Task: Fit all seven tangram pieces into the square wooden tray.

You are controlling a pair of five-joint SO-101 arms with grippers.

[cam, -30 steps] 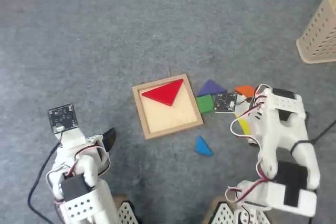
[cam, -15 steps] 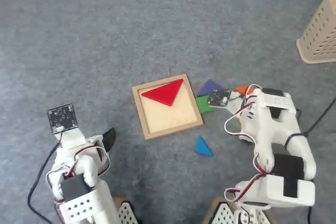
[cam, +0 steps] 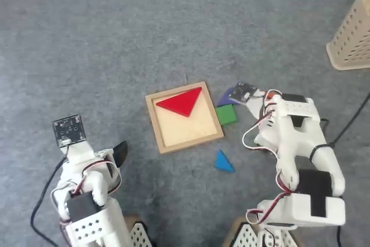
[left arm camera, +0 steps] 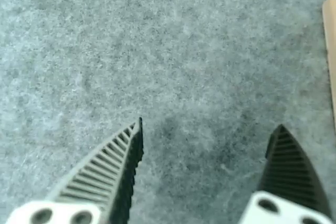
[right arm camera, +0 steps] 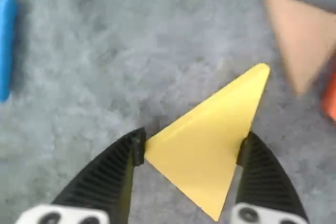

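Pinching the yellow triangle (right arm camera: 210, 145): right fingers (right arm camera: 105, 177) (left fingers (left arm camera: 113, 174) apart).

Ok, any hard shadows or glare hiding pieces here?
High view: even light, no glare on the tray, just a soft shadow beside the blue triangle. Right wrist view: the yellow triangle between the right gripper's fingers drops a small dark shadow on the carpet. Left wrist view: a faint dark patch on the carpet under the open left gripper.

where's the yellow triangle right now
In the right wrist view, the yellow triangle is clamped in the right gripper, over the grey carpet, with a tan triangle nearby.
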